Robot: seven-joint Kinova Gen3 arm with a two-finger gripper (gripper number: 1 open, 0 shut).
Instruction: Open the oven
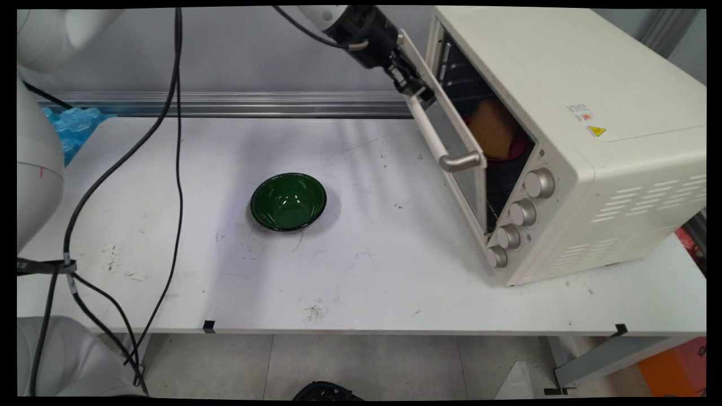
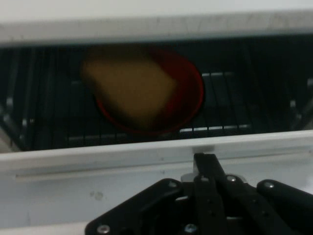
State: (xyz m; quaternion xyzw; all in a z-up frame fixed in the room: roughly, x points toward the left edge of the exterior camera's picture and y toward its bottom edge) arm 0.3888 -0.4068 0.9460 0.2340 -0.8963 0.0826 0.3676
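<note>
A cream toaster oven stands at the table's right, its door ajar and leaning out at the top. My gripper is shut and sits against the outside of the door, at the far end of the handle. Seen from the hand, the closed fingertips of the gripper touch the door's upper edge. Through the gap, a yellow-brown piece of bread lies in a red bowl on the wire rack. The bread also shows in the main view.
A dark green bowl sits on the white table left of the oven. Several knobs run down the oven's front. Black cables hang over the table's left side. Blue packaging lies at the back left.
</note>
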